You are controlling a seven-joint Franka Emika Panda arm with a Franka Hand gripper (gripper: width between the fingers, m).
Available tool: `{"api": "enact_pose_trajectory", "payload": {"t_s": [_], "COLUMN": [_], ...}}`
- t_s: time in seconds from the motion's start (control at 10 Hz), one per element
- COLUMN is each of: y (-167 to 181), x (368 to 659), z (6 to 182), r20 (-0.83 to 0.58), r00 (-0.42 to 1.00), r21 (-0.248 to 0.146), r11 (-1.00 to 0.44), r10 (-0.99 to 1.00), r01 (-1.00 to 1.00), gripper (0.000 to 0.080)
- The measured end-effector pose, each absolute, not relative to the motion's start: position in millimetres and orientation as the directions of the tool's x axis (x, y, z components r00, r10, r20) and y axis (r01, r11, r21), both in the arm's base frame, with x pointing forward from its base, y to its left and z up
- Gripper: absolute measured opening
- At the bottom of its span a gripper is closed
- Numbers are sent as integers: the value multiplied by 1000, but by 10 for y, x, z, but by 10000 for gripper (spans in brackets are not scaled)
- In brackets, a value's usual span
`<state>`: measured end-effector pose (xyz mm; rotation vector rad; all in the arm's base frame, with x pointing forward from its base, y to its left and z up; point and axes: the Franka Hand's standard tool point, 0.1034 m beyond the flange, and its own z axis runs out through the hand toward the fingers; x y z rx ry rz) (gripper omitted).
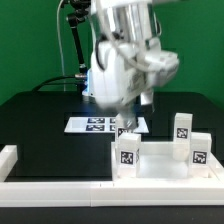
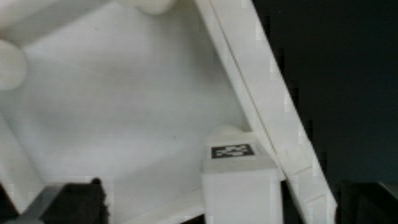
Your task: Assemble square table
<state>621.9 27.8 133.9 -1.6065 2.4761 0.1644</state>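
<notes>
Arm: I see the Panda reaching down over the middle of the black tabletop point(image 1: 40, 120); the image of it is motion-blurred.
Jaws: gripper point(image 1: 128, 118) sits low, just behind the table top; I can't make out the fingers in the exterior view. In the wrist view only two dark finger tips point(image 2: 80, 192) show at the edge, spread apart with a tagged leg standing clear between them, so I read the jaws as wide open, holding nothing.
Table top: white square table top point(image 1: 150, 165) lies near the front, against the border rail point(image 1: 60, 188).
Legs: four tagged legs point(image 1: 127, 152) stand upright on it: two at the exterior view's left, two at its right.
Wrist view: the top's inner face and raised rim point(image 2: 249, 80) fill the frame, one tagged leg against the rim.
Marker board: marker board point(image 1: 95, 124) lies flat behind the gripper.
</notes>
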Motion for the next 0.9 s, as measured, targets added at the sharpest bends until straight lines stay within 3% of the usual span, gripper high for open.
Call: {"api": "enact_pose_trajectory", "payload": {"t_s": [0.1, 0.3, 0.9], "y": [310, 282, 280], "x": [6251, 6227, 6219], "z": [1452, 1344, 1316], "r20": [-223, -210, -207], "r00": [-385, -388, -389], "r21": [-9, -7, -4], "r11": [397, 398, 398], "r10": [-895, -897, -898], "r01": [-918, -917, -917], "gripper": [649, 649, 649]}}
